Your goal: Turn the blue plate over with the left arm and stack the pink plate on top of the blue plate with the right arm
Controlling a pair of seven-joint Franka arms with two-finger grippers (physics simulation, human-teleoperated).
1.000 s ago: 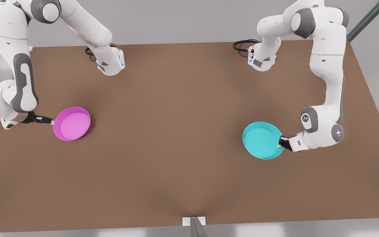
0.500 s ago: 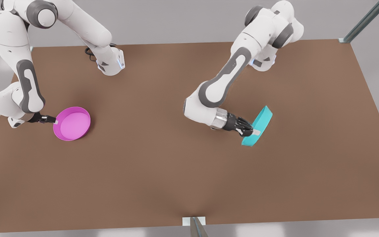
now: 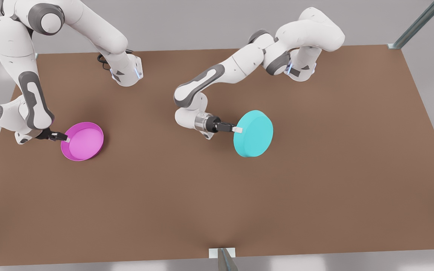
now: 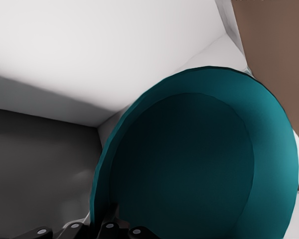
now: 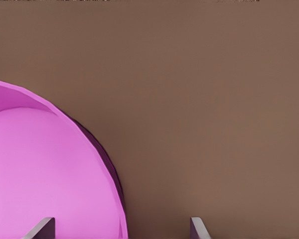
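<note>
The blue plate is near the middle of the table, turned over with its flat base facing up. My left gripper is shut on its rim on the front view's left side. In the left wrist view the blue plate's hollow inside looms just beyond the left gripper. The pink plate lies rim up on the table at the front view's left. My right gripper is at its rim on the side away from the blue plate. In the right wrist view, the right gripper is open, with the pink plate's rim between the fingers.
The brown table has open surface between the two plates and toward the front edge. Both arm bases and their cables sit at the back. A small white bracket is at the middle of the front edge.
The left arm swung the blue plate from the front view's right toward the middle and turned it from rim up, through on edge, to base up. The right arm shifted slightly at the pink plate.
</note>
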